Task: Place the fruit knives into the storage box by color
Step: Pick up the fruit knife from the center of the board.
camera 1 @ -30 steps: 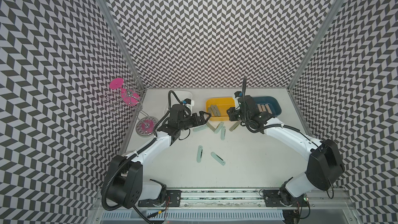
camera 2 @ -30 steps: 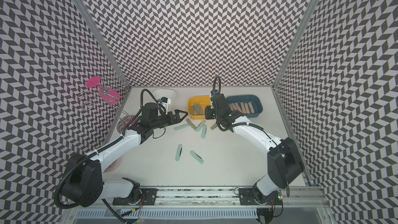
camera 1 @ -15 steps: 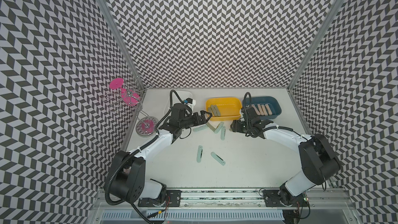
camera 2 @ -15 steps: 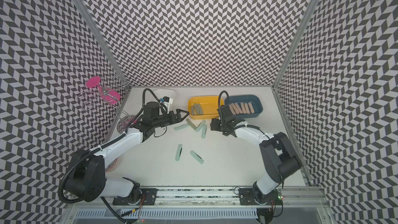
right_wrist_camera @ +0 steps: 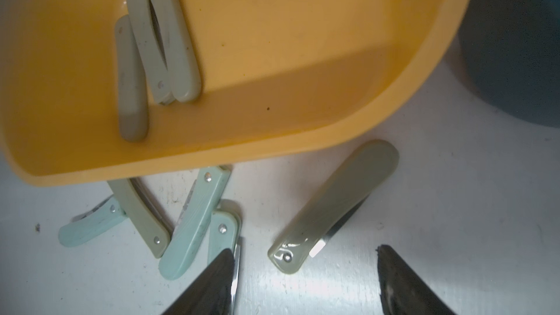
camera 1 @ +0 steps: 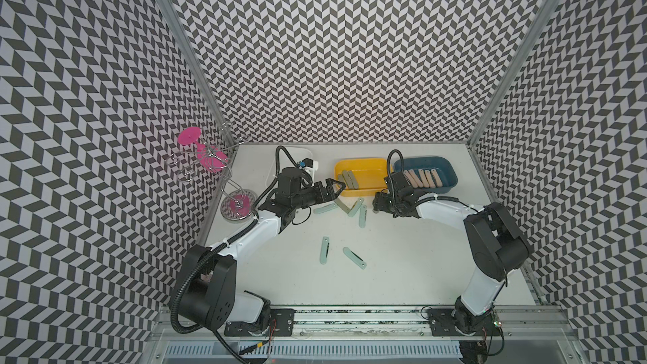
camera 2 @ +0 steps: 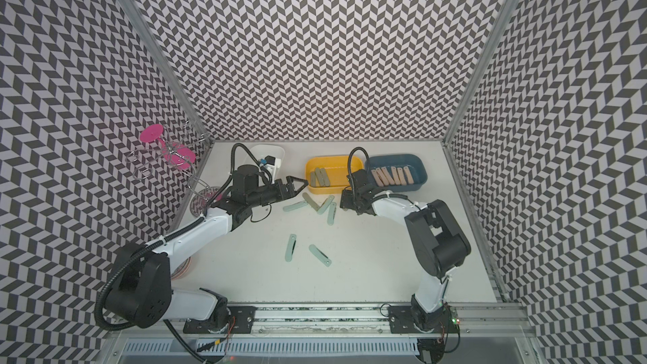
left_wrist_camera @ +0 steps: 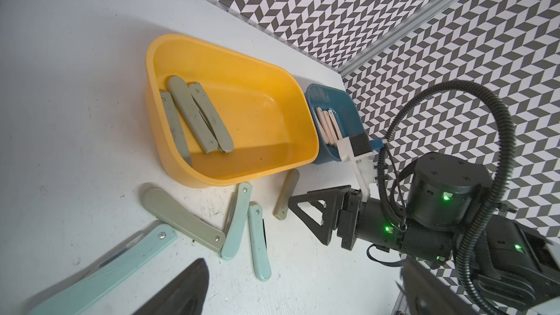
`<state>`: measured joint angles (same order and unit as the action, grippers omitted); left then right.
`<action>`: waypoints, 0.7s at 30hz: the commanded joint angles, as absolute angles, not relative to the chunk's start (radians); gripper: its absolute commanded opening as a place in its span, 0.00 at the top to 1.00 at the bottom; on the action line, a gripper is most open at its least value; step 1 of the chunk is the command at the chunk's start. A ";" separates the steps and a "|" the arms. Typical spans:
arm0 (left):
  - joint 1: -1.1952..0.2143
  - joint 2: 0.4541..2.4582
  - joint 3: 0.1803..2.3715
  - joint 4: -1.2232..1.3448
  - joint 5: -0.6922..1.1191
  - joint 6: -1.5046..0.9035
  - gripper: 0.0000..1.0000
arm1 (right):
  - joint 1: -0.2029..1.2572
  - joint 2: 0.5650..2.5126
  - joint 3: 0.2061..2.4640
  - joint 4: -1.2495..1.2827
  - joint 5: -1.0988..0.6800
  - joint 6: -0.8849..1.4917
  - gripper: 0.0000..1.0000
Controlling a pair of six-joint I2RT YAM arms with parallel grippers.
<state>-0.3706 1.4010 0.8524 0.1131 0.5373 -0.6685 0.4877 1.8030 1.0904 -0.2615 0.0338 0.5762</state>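
Hovering low over the white tabletop (camera 1: 402, 274), the right gripper (right_wrist_camera: 304, 250) has its two dark jaws spread wide and grips nothing. A grey-green folded fruit knife (right_wrist_camera: 333, 204), a sliver of steel blade showing along one edge, lies flat on the table just ahead of the gap between them, clear of both fingers. Just beyond that knife stands the yellow plastic box (right_wrist_camera: 272, 150), where three more grey-green knives (right_wrist_camera: 151, 50) rest side by side at one end. Right beside it, on the right arm's side, sits the dark blue plastic box (camera 1: 420, 158), holding a neat row of peach-pink knives (camera 1: 422, 178). In front of the yellow box another grey-green knife (camera 1: 341, 203) and three pale mint knives (camera 1: 362, 215) lie in a loose cluster with ends overlapping. The left gripper (camera 1: 342, 187), rolled on its side, hangs above that cluster with its tip at the yellow box's near corner. Its jaws look parted and bare, two dark fingers (left_wrist_camera: 188, 286) showing at the bottom of the left wrist view. Two further mint knives (camera 1: 325, 250) lie apart, nearer the arm bases. A white plastic box (camera 1: 297, 148) stands behind the left arm, its contents hidden, and a wire rack with pink discs (camera 1: 203, 159) stands at the table's left edge.
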 commanded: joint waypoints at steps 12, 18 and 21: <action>-0.362 1.408 0.846 0.163 0.551 -0.679 0.00 | 0.515 1.951 1.188 -0.306 0.212 0.547 0.35; -0.362 1.406 0.843 0.167 0.551 -0.684 0.00 | 0.553 1.993 1.201 -0.345 0.276 0.503 0.46; -0.363 1.400 0.841 0.166 0.549 -0.686 0.00 | 0.566 1.982 1.177 -0.342 0.283 0.496 0.55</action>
